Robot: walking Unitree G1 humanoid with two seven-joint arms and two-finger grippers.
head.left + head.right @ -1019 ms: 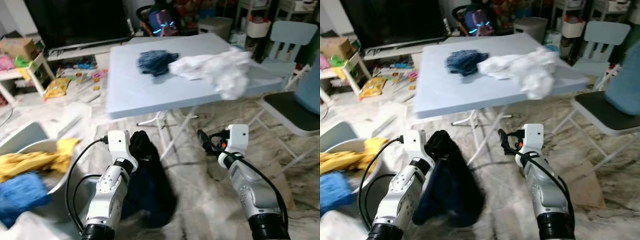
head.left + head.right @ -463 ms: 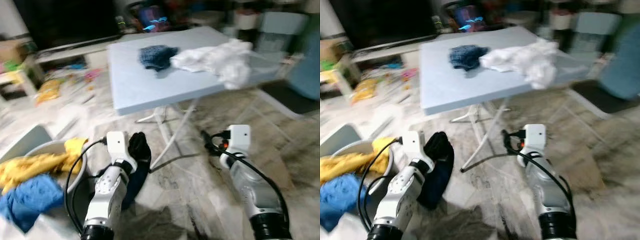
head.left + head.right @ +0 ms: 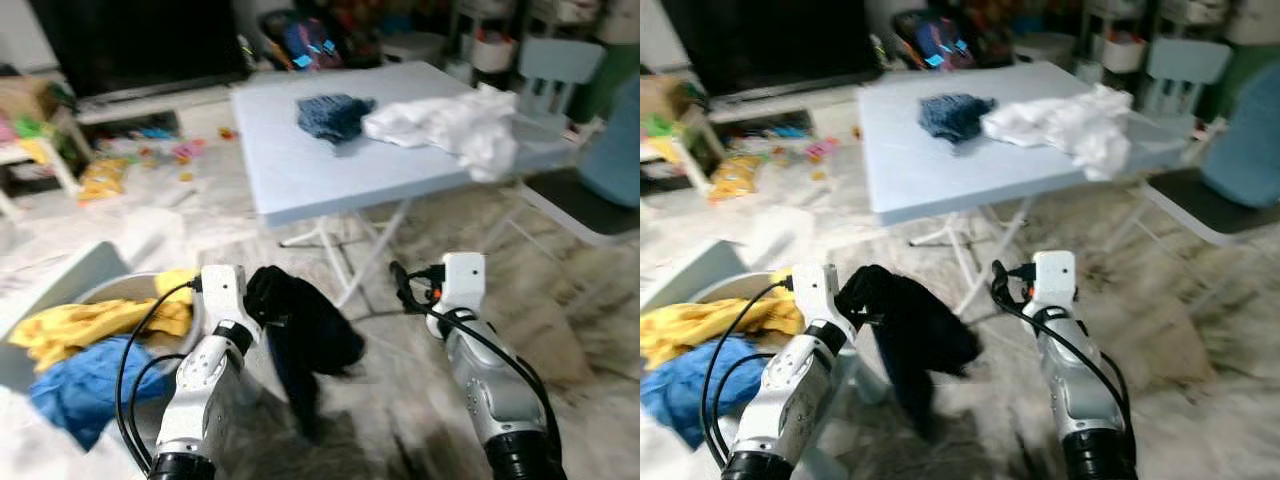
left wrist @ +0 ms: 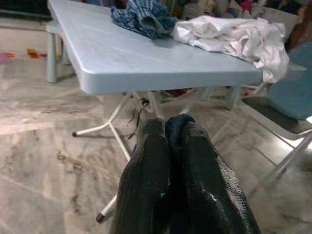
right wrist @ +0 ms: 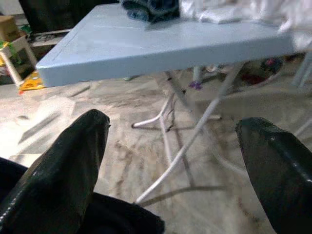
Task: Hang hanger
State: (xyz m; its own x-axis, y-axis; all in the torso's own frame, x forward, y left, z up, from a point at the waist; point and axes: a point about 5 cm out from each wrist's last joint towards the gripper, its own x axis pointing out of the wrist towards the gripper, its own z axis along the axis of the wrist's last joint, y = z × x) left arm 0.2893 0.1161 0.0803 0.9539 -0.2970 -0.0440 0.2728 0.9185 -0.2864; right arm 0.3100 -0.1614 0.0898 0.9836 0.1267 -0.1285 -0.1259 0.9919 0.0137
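Note:
A dark navy garment (image 3: 305,335) hangs in a bunch from my left gripper (image 4: 171,125), low in front of the table. In the left wrist view both black fingers (image 4: 148,165) are pressed together with a fold of that cloth between them. My right gripper (image 5: 171,119) is held at about the same height to the right of the garment. It is open, its fingers (image 5: 73,156) wide apart with nothing between them. The garment's edge shows below it in the right wrist view.
A light blue folding table (image 3: 300,175) stands ahead, with a blue cloth (image 3: 335,113) and a white cloth (image 3: 450,125) on it. A basket (image 3: 120,292) of yellow and blue laundry sits at my left. A chair (image 3: 585,195) stands right; toys litter the far floor.
The whole picture has shifted, so the camera moved. The dark garment stays in my left gripper and now swings out to the right. The right gripper is still open.

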